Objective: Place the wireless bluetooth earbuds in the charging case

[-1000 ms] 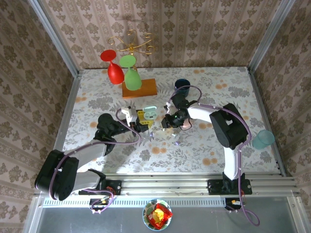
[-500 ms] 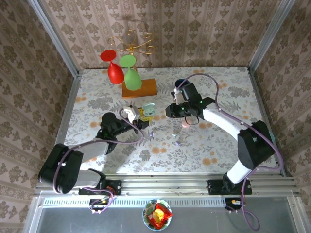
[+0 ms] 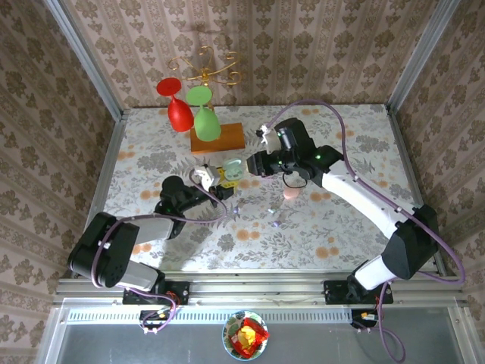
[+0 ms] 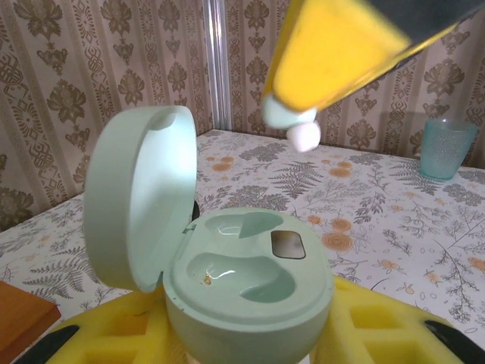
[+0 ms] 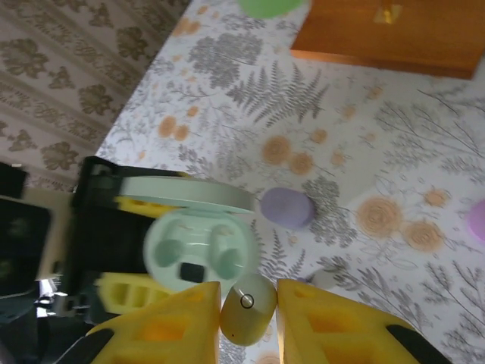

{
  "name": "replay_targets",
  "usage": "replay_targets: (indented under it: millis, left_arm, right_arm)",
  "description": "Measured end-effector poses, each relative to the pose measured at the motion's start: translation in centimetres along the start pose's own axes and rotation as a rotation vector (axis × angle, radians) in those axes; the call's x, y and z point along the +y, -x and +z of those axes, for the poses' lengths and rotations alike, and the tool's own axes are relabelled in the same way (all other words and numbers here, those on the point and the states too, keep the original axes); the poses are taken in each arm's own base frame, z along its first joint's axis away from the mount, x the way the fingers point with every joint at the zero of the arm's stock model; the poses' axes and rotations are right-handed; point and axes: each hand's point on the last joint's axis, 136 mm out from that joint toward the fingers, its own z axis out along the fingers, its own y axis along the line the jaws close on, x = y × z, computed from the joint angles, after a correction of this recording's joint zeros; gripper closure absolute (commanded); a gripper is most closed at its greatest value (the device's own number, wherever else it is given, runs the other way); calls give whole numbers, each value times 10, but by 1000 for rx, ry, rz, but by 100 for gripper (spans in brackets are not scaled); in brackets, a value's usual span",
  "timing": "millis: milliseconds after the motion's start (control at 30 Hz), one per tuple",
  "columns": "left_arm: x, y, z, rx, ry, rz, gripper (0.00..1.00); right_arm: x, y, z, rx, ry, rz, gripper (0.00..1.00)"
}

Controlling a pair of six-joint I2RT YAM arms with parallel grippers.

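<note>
Right gripper [image 5: 248,302] is pinching the earbud [image 5: 245,312] near the mint case [image 4: 250,284] that left gripper [image 4: 250,334] is clamping; any misalignment is risking a jammed socket.

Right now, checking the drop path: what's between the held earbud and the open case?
Nothing: the left wrist view shows bare air between the earbud and the mint case.

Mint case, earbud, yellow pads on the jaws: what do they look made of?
Mint case: looks like moulded plastic, satin smooth, soft highlights in its wells. Earbud: probably hard plastic, smooth pale shell. Yellow pads: seemingly rubbery plastic, smooth, with cut pockets.
</note>
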Motion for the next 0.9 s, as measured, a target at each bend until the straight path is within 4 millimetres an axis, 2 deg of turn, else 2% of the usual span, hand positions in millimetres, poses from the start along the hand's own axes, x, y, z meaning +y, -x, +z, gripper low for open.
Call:
replay_targets:
  millis: [167, 300, 467, 900]
  left_arm:
    - [1, 2, 0, -9, 4, 7, 62]
    - [2, 4, 1, -17, 4, 12, 62]
    - [2, 5, 2, -18, 1, 9, 62]
    - [1, 8, 3, -26, -7, 1, 62]
  right_arm:
    - [25, 10, -1, -16, 27, -69, 74]
    - [34, 11, 9, -4, 39, -101, 74]
    - [36, 2, 27, 35, 28, -127, 74]
    - [30, -7, 47, 78, 9, -127, 74]
